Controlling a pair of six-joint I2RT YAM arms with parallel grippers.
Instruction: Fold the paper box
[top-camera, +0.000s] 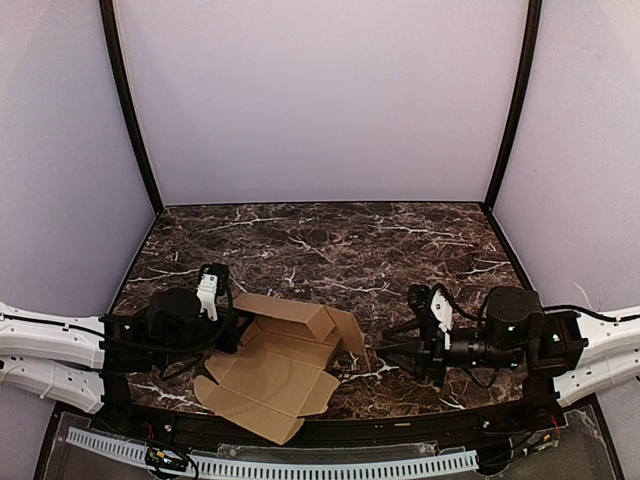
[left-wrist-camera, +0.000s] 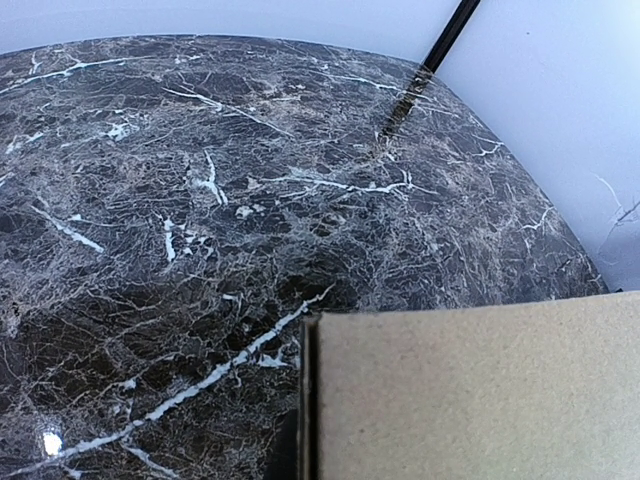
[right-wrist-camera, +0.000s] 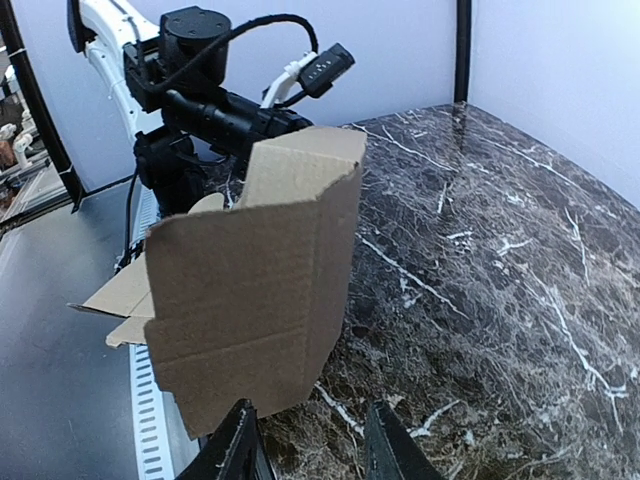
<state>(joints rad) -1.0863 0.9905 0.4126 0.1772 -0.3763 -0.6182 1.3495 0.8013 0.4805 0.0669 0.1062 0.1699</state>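
Note:
The paper box (top-camera: 275, 370) is a tan cardboard sheet, partly folded, lying near the table's front edge with its far and right panels raised. My left gripper (top-camera: 237, 335) is at its left edge. In the left wrist view a cardboard panel (left-wrist-camera: 470, 400) fills the lower right, covers the jaws, and sits edge-on where they meet, so the gripper looks shut on it. My right gripper (top-camera: 383, 357) is open and empty just right of the box. In the right wrist view (right-wrist-camera: 315, 450) the raised flap (right-wrist-camera: 250, 310) stands just ahead of the left finger (right-wrist-camera: 235, 445), not between the jaws.
The dark marble table (top-camera: 400, 250) is walled by pale lilac panels with black corner posts (top-camera: 510, 110). A white ribbed strip (top-camera: 330, 465) runs along the front edge. The left arm (right-wrist-camera: 200, 70) shows behind the box in the right wrist view.

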